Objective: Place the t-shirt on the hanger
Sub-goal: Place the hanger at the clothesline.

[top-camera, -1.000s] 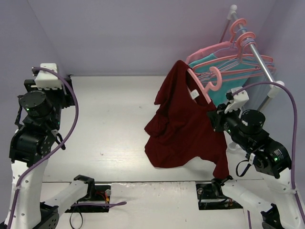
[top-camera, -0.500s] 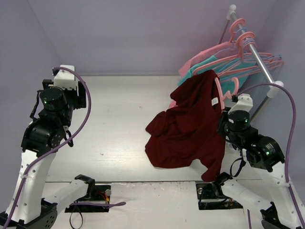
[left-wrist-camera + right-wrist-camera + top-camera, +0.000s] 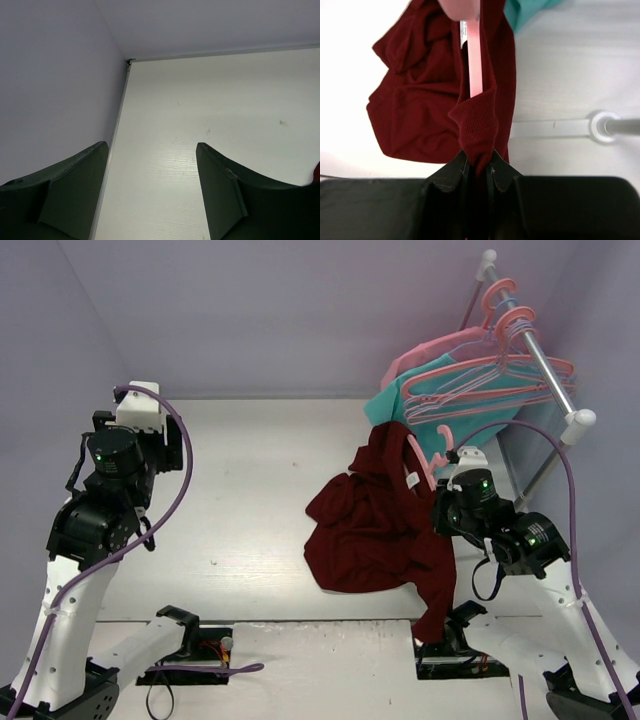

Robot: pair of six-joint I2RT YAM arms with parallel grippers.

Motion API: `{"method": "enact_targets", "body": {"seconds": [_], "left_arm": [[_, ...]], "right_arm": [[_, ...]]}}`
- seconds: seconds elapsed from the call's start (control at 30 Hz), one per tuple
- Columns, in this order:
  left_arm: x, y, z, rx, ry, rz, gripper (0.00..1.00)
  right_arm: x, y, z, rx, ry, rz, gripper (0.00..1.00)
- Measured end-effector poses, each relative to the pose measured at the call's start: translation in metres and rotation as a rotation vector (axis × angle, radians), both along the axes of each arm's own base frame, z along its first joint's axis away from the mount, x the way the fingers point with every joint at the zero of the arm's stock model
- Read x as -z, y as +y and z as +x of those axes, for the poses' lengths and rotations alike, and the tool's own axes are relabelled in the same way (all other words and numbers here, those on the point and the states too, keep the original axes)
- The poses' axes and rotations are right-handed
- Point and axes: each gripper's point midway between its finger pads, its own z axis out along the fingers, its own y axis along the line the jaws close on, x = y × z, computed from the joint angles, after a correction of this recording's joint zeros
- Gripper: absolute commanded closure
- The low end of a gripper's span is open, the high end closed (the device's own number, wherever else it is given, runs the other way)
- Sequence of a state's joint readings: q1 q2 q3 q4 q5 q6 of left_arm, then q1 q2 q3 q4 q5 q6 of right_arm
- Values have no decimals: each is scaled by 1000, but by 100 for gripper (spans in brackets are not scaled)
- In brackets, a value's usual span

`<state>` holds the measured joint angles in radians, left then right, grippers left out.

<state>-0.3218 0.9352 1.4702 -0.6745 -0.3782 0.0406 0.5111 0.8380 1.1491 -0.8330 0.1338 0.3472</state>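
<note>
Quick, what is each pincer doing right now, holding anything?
Left pincer: open, holding nothing.
Right pincer: shut on the t-shirt, where the cloth wraps the hanger.

The right tool (image 3: 477, 167) pinches a bunched fold of the t-shirt (image 3: 427, 95) wrapped over the hanger (image 3: 475, 67).

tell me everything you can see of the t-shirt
The t-shirt is dark red, soft cloth, crumpled, with a small white tag. Its upper part is draped over a pink hanger, and a fold is pinched in the shut right pincer. Its lower part lies rumpled on the white table.
</note>
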Motion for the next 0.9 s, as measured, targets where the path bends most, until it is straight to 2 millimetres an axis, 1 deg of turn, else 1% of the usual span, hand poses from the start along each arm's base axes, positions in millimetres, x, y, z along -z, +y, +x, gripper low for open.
{"method": "enact_targets", "body": {"seconds": [0.13, 0.37, 0.43, 0.6, 0.67, 0.73, 0.83, 0.9], "left_arm": [[5, 0, 1, 0, 12, 4, 33], [6, -3, 2, 10, 15, 4, 33], [6, -3, 2, 12, 17, 5, 33], [9, -8, 5, 29, 25, 4, 33], [10, -10, 6, 36, 30, 4, 33], [12, -13, 9, 44, 37, 6, 33], [15, -16, 12, 55, 50, 9, 33], [18, -19, 15, 61, 61, 12, 34]], "right_arm": [[3, -16, -4, 96, 4, -20, 100], [-7, -51, -12, 281, -46, -63, 100], [-17, -60, -12, 333, -80, -72, 100], [-55, -83, -8, 461, -197, -79, 100], [-74, -92, -4, 518, -245, -93, 100], [-87, -99, 1, 576, -283, -104, 100], [-96, -106, 10, 651, -317, -124, 100], [-96, -108, 16, 699, -327, -138, 100]]}}
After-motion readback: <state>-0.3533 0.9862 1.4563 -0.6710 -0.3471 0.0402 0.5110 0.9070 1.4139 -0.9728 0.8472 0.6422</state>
